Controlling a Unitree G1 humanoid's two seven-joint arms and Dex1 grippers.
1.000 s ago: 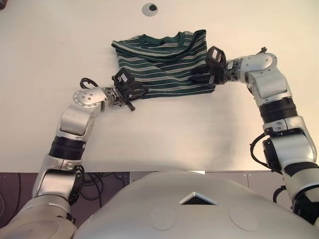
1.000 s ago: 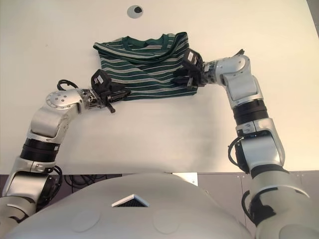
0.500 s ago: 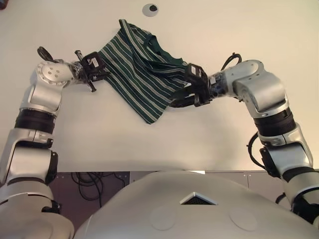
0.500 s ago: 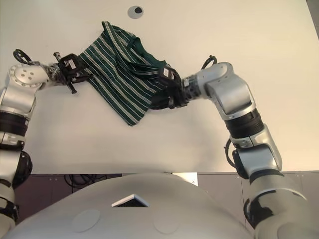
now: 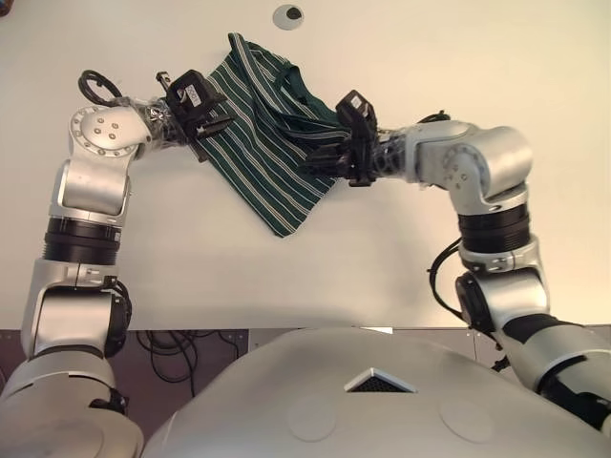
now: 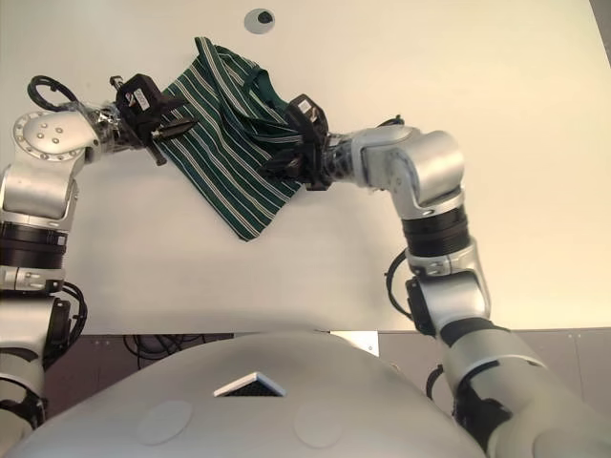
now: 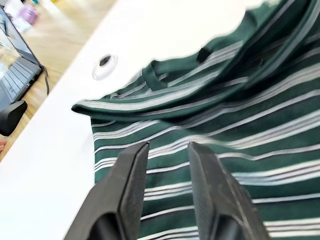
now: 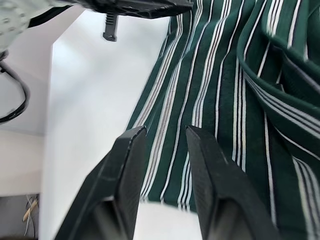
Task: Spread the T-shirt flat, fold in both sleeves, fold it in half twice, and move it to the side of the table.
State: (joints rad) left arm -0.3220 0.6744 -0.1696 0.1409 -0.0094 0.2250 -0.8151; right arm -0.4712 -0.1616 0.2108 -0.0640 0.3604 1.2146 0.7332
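Note:
The green striped T-shirt lies folded into a compact packet, turned diagonally on the white table toward the far left. Its collar points away from me and one corner points toward me. My left gripper hovers open over the shirt's left edge; the left wrist view shows striped cloth between and beyond its fingers. My right gripper is open over the shirt's right edge, with cloth under its fingers.
A round cable grommet sits in the table just beyond the shirt. The table's front edge runs close to my body. Bare tabletop stretches to the right and in front of the shirt. Off the table's far side lies a keyboard.
Over the last second both arms swung the shirt leftward and turned it diagonal. Since half a second ago the shirt has stayed put while both grippers shifted inward over its edges.

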